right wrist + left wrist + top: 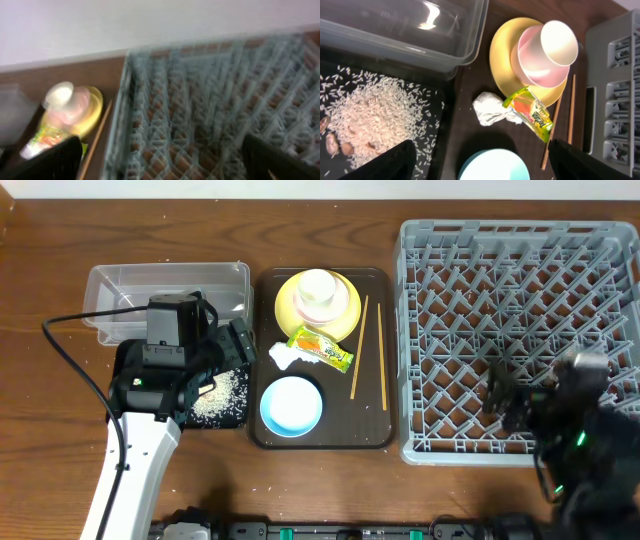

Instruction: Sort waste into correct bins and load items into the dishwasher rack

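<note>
Looks like the rice [370, 120] is already in the black tray [434, 131], so I'd say we're mid trash-sorting. The left gripper [481, 150] hangs spread wide with nothing in it, pointed at the crumpled white tissue [490, 111] and the yellow-green wrapper [532, 112], which lie touching on the brown tray [465, 135] between the yellow plate [502, 55] and the blue bowl [495, 167]. The next move probably means reaching toward the yellow plate and cups with the right gripper; the right gripper [162, 142] is wide apart and empty too, over the rack [520, 330], which has no dishes yet.
</note>
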Controlling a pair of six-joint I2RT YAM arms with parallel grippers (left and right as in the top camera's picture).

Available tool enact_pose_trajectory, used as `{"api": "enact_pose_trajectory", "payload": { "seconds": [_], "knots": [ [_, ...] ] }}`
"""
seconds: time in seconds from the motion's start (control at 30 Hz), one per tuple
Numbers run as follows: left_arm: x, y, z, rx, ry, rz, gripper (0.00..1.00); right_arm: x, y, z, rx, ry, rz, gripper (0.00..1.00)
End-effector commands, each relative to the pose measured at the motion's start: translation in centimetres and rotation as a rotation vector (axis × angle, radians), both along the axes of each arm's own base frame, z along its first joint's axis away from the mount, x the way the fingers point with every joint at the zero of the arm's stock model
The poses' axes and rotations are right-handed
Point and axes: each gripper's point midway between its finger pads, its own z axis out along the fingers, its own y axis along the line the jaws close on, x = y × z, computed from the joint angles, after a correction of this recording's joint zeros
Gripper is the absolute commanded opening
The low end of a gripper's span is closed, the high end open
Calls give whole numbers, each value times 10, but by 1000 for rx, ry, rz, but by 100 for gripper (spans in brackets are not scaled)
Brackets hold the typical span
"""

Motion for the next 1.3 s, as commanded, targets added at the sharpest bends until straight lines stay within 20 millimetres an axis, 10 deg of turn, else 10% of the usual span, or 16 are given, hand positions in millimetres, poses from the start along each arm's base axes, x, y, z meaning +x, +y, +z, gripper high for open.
{"api": "enact_pose_trajectory", "payload": {
  "seconds": [0.0, 0.4, 0.57, 0.67, 1.27],
  "knots": [
    [3, 2, 5, 9, -15, 1, 88, 18, 32, 28, 82, 151, 131, 99],
    [3, 2, 5, 9, -15, 1, 93, 65, 123, -7, 290, 567, 170, 95],
    [3, 2, 5, 9, -15, 1, 94, 77, 149, -45, 264, 656, 190, 23],
    [3, 2, 5, 9, -15, 1, 94, 86, 153, -70, 216, 698, 166, 1],
    [3, 2, 5, 9, -15, 1, 95, 123, 202, -214, 25, 865, 50, 17]
  ]
}}
